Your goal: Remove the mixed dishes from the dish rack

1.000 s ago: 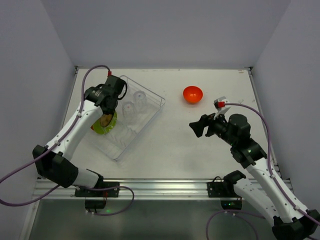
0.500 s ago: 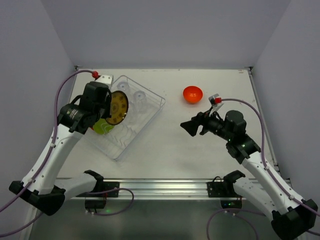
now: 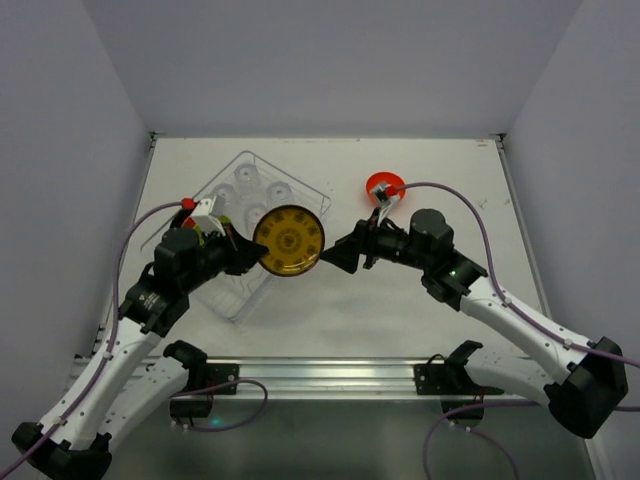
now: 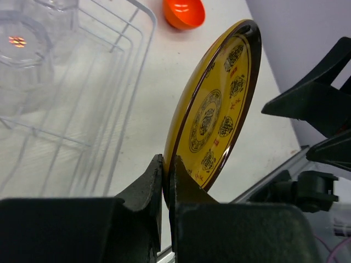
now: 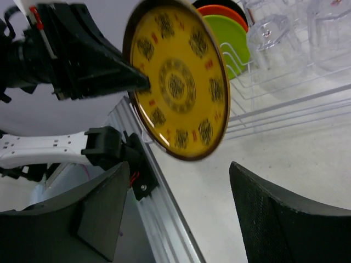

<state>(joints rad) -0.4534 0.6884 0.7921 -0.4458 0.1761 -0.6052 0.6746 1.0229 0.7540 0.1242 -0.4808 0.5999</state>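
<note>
My left gripper [image 3: 252, 262] [image 4: 166, 164] is shut on the left rim of the yellow patterned plate [image 3: 288, 241] [image 4: 216, 109], holding it tilted in the air just right of the dish rack [image 3: 300, 195] [image 4: 109, 82]. My right gripper [image 3: 340, 255] [image 5: 180, 171] is open and empty, facing the plate [image 5: 175, 82] from the right, close but apart. Green [image 5: 233, 38], orange-red [image 5: 219, 11] and black [image 5: 205, 4] plates stand in the rack with clear glasses [image 3: 262, 187] [image 5: 274, 33]. The orange-red bowl [image 3: 383, 186] [image 4: 184, 12] sits on the table.
The white table [image 3: 420, 160] is walled on three sides. The metal rail [image 3: 330, 372] and arm bases run along the near edge. The right arm's cable [image 3: 470, 215] loops above the right side.
My left gripper has lifted the yellow plate out of the rack and carried it right and nearer. My right gripper has swung left toward the plate.
</note>
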